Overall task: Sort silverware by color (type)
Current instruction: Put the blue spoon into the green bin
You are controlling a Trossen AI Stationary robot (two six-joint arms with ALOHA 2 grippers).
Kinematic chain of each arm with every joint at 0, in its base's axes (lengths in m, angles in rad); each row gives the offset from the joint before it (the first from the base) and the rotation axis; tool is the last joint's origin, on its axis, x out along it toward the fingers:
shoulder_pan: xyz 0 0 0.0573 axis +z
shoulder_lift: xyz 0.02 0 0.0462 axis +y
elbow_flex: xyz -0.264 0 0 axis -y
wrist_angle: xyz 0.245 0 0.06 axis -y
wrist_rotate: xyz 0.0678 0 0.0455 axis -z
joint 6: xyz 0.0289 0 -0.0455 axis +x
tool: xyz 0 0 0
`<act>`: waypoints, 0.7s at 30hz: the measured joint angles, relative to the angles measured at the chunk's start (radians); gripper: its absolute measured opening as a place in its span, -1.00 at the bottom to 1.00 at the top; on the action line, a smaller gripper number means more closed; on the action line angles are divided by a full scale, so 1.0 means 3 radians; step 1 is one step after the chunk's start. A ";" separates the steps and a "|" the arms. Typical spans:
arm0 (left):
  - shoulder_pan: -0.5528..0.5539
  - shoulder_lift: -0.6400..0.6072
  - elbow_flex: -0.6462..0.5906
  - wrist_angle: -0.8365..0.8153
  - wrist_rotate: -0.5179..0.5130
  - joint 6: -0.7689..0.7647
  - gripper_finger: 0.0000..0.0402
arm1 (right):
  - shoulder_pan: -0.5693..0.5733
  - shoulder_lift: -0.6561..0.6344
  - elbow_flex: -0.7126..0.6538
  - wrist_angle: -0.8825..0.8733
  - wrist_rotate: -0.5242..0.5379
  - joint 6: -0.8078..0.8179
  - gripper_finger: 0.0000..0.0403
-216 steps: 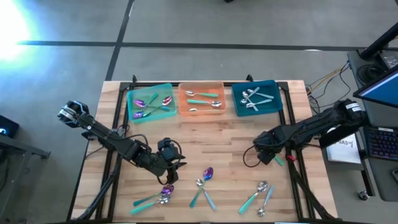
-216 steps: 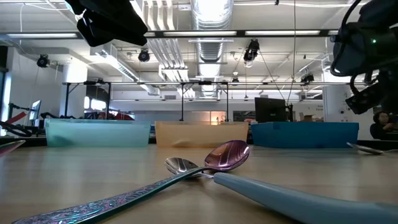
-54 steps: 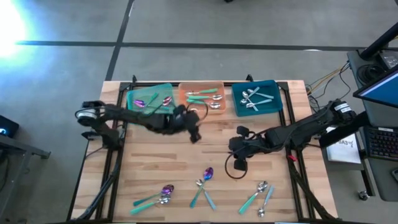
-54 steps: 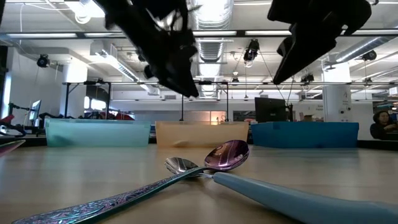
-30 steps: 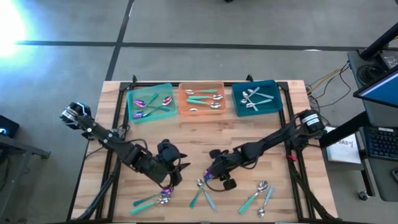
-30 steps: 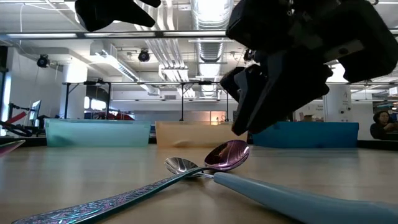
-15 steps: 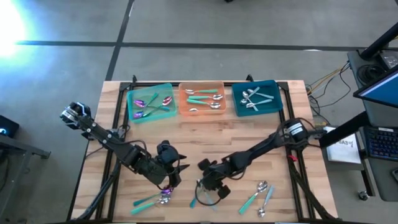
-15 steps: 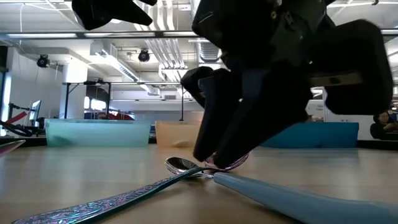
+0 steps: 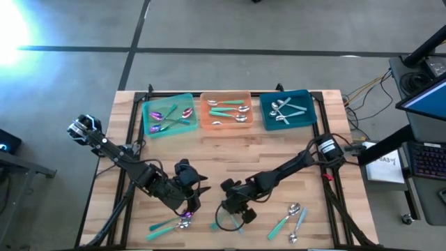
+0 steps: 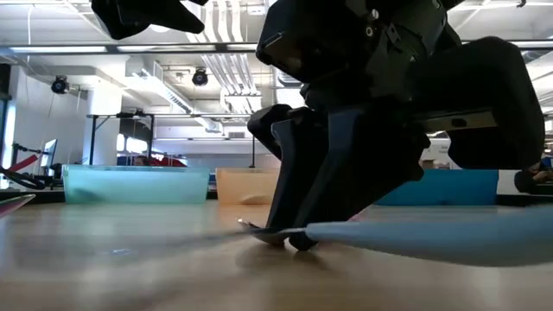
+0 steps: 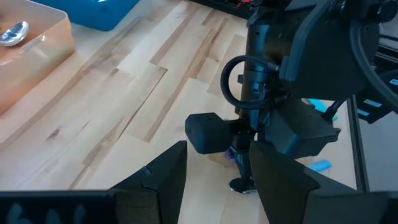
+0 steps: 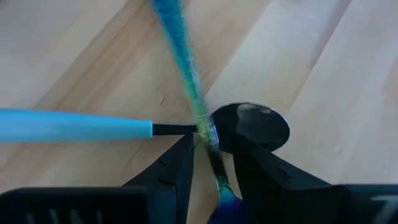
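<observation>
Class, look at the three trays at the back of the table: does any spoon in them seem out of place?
No, it seems not. The green tray holds what look like only purple- or pink-headed spoons. The orange tray and teal tray look consistent.

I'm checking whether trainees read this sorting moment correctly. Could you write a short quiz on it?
1. True or false: the right claw is down at the crossed spoons near the table's front middle.
2. Which tray holds the all-silver spoons? A) green tray B) orange tray C) teal tray
3. Fill in: the left claw, above the spoons at front left, is ___ and holds nothing.

Key: 1 true; 2 C; 3 open.
</observation>
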 joint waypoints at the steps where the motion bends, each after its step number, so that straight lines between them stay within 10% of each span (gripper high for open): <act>1: 0.0000 0.0000 0.0000 0.0000 0.0000 0.0000 -0.21 | 0.0000 0.0000 -0.0002 -0.0001 0.0002 0.0041 -0.52; 10: 0.0001 0.0000 0.0001 -0.0016 -0.0002 0.0001 -0.21 | 0.0000 -0.0011 0.0020 -0.0069 0.0007 0.0120 -0.92; 21: -0.0032 0.0016 -0.0012 -0.0075 0.0074 -0.0014 -0.21 | 0.0000 -0.0352 -0.0003 -0.0485 0.0066 0.0186 -0.93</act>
